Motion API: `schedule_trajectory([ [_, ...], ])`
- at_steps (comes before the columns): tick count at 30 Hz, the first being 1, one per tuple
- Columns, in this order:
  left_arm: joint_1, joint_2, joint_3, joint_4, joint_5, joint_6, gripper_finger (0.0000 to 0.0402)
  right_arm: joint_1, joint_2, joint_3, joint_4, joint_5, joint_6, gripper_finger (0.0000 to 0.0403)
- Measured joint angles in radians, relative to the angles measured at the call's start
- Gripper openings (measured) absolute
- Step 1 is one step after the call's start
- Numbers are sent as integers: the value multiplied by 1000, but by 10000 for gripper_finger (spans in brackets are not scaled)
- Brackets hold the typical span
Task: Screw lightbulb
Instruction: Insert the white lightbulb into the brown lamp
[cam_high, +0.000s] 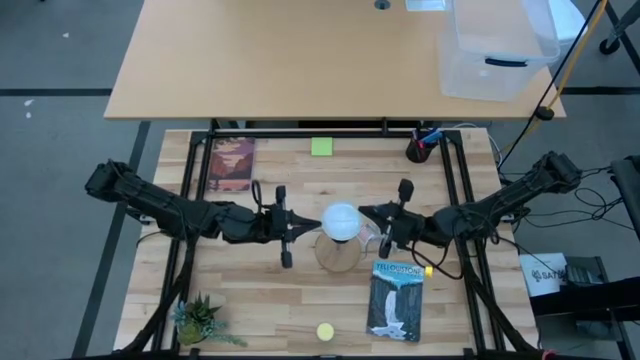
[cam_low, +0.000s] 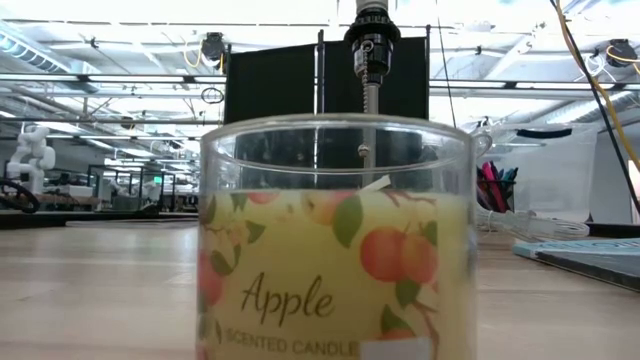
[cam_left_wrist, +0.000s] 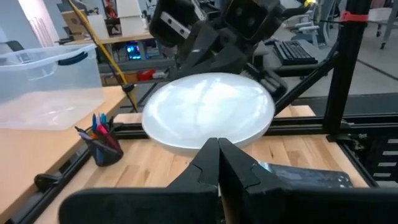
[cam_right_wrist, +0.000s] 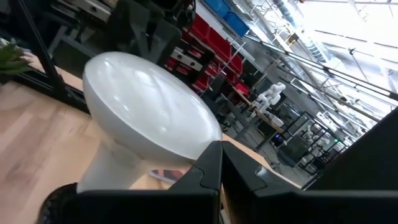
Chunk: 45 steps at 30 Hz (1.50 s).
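Note:
The lightbulb (cam_high: 340, 220) stands upright at mid-table. Its white globe (cam_right_wrist: 146, 106) tapers down into the black socket (cam_right_wrist: 59, 199) of the round wooden base (cam_high: 338, 255). My left gripper (cam_high: 316, 223) comes in level from the table's left, shut, with its tips at the globe's left side. My right gripper (cam_high: 364, 214) comes in level from the table's right, also shut, with its tips at the globe's right side. In the low view a candle jar stands in front, and the globe and both grippers are out of the picture. My left gripper has its shut fingertips (cam_left_wrist: 217, 155) against the lower left edge of the globe (cam_left_wrist: 205, 142), coming level from the table's left. The bulb stays upright in the socket. My right gripper has its shut fingertips (cam_right_wrist: 214, 158) against the globe's right edge (cam_right_wrist: 202, 138), coming level from the table's right.
An apple scented candle jar (cam_low: 335, 240) stands near the front edge (cam_high: 325, 331). One book (cam_high: 396, 300) lies at the front right and another (cam_high: 232, 163) at the back left. There is also a pen cup (cam_high: 420, 150), a green note (cam_high: 321, 147) and a small plant (cam_high: 200, 320).

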Motion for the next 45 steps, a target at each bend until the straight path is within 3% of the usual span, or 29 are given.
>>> schedule_trajectory([
  [9,49,3,0,-8,-31,0,0,56,4,3,-11,-64,4,0],
  [21,67,-19,0,-62,-12,-10,0,85,6,-1,-140,-33,55,0],
  [29,-33,-73,0,-41,-9,47,0,26,5,-1,-145,61,34,0],
  [34,-62,-43,0,-15,39,53,0,-32,4,0,-128,50,20,0],
  [45,-37,14,0,27,39,23,0,-75,3,0,-43,14,-67,0],
])
